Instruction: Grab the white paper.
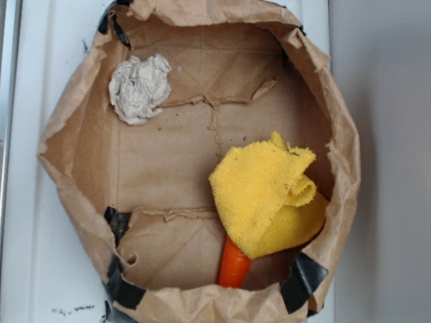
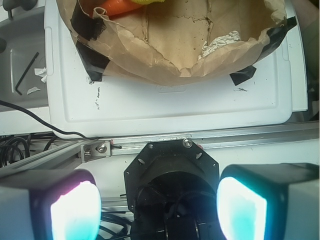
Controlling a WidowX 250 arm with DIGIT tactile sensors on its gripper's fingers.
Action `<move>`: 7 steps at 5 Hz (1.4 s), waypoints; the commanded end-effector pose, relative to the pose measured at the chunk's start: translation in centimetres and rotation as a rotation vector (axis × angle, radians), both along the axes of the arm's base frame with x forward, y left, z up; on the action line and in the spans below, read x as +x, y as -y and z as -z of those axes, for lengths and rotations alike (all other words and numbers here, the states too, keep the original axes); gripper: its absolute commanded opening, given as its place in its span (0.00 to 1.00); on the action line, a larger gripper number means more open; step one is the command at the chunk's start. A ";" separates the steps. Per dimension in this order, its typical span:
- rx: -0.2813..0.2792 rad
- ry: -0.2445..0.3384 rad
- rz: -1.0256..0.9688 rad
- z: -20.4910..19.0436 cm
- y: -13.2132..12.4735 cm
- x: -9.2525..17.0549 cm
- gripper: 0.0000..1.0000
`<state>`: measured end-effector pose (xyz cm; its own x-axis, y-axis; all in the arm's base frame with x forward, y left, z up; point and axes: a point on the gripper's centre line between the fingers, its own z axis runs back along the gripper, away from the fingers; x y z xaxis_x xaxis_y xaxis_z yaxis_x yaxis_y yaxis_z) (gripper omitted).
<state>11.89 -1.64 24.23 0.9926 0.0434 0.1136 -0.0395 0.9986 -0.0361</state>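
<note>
Nothing grabbed yet: white paper (image 1: 139,88) lies upper left inside the bag (image 1: 76,119); pincer (image 2: 159,207) spread, well apart.

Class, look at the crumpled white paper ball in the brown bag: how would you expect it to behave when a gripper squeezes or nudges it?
The white paper is a loose, creased wad, so it probably weighs little and crushes somewhat under the gripper. Its lumpy shape suggests it would scoot or tumble rather than roll cleanly. Lying against the brown bag wall, it may get pinned there if pushed.
</note>
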 end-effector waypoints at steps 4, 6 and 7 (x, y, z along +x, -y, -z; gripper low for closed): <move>-0.154 0.208 0.018 -1.1 -7.6 13.2 1.00; -0.154 0.208 0.018 -1.1 -7.6 13.2 1.00; -0.154 0.208 0.018 -1.1 -7.6 13.2 1.00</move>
<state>25.05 5.83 23.34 0.9644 0.0507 0.2594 0.0070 0.9762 -0.2167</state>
